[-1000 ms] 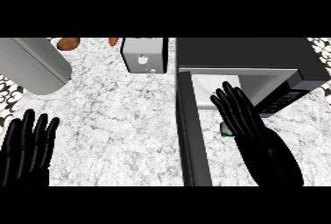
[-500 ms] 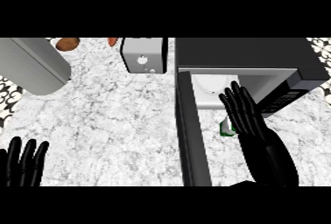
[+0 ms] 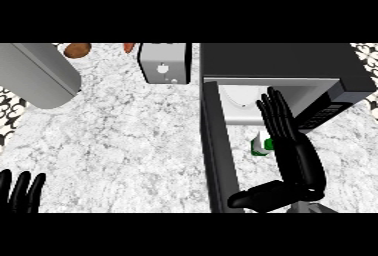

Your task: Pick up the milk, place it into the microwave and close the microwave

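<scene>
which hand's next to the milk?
The right hand, fingers straight, before the open microwave; milk peeks out beside it. The left hand rests at the lower-left edge.

**Other things on the worktop**

A small grey machine (image 3: 164, 62) stands at the back of the white marble worktop (image 3: 125, 145). A brown lump of food (image 3: 77, 50) lies left of it, beside a big grey rounded thing (image 3: 37, 75).

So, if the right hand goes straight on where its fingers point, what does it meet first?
Probably the open microwave: the right hand points its straight fingers into the cavity, so an inner wall comes first. The milk sits beside the hand, not ahead. Depth is unclear.
</scene>
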You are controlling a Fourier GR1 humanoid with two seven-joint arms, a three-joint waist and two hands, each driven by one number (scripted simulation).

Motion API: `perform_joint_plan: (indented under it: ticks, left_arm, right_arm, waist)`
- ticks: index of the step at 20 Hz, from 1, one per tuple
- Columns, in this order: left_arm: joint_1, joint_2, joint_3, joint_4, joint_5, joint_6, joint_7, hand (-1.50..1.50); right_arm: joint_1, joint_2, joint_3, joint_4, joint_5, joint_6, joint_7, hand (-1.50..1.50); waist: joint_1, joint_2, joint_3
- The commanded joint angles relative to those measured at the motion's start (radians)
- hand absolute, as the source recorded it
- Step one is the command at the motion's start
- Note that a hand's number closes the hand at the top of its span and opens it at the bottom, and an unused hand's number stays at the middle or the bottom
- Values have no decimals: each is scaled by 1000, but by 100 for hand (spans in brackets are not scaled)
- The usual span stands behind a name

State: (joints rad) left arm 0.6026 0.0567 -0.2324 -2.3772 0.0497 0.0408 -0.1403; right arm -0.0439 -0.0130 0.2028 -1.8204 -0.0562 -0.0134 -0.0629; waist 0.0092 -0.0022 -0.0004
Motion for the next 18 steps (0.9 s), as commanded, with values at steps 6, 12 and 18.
perform_joint_plan:
  ticks: [6,12,18]
  left_arm:
    - [72,26,56,-9,63,-49,-54,-150]
    - [139,-25,-57,14,-53,-35,-125,-150]
    - [147,14,-23,-24,-1,-62,-109,-150]
  right_arm:
    - [58,-47,-114,199,-24,64,-205,-150]
    - [43,-71,-175,280,-15,52,-220,-150]
    - [28,-93,-224,446,-25,110,-362,-150]
  waist:
    - [-2,1,1]
    - [0,0,1]
    - [-2,1,1]
